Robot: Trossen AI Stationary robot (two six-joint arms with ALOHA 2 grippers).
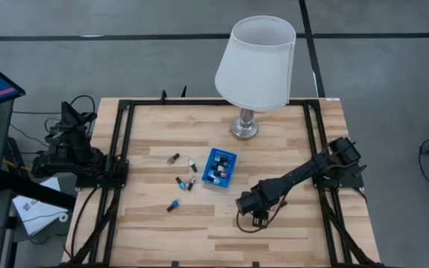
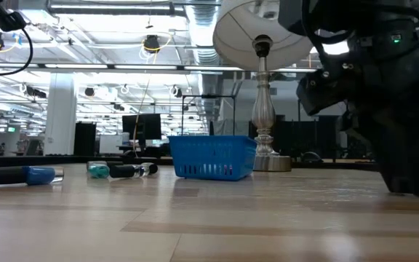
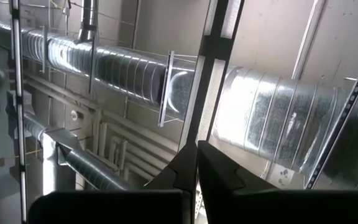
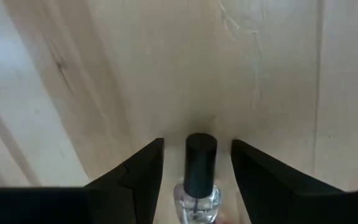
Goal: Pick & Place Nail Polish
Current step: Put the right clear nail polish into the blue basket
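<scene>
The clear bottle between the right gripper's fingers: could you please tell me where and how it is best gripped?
Probably by the black cap or neck of the clear nail polish bottle, from straight above. It lies on the table between the open fingers of the right gripper, its narrow cap centred in the gap, so closing straight in should hold it.

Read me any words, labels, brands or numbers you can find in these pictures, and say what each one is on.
None can be read.
The nail polish bottle between the right gripper's open fingers shows no label.
The bottles in the blue basket are too small to read.
The papers beside the table are too blurred to read.
</scene>
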